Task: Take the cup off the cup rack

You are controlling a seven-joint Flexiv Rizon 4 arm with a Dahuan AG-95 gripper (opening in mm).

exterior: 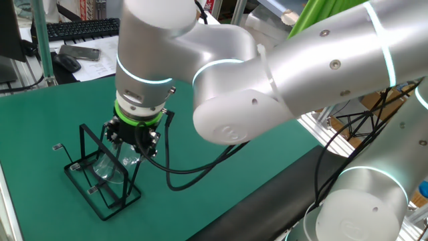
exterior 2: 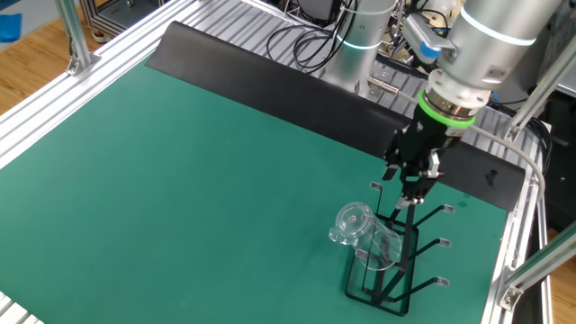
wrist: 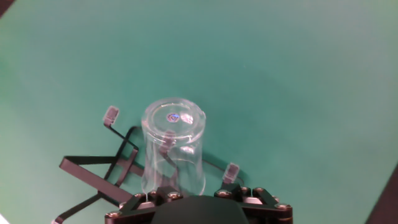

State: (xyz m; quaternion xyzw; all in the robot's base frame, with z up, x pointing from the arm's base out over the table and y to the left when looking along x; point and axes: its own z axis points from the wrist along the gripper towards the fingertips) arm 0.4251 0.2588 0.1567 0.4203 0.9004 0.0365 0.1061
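The clear glass cup hangs upside down over a peg of the black wire cup rack, its base facing the hand camera. It also shows in one fixed view and in the other fixed view, tilted outward from the rack. My gripper is close to the cup, above the rack's upright frame. Its jaws stand apart and hold nothing. It sits just above and beside the cup in both fixed views. The fingertips are mostly hidden.
Pale-tipped pegs stick out on both sides of the cup. A black strip runs along the green mat's far edge. The gripper's cable hangs above the mat. A keyboard sits beyond the mat.
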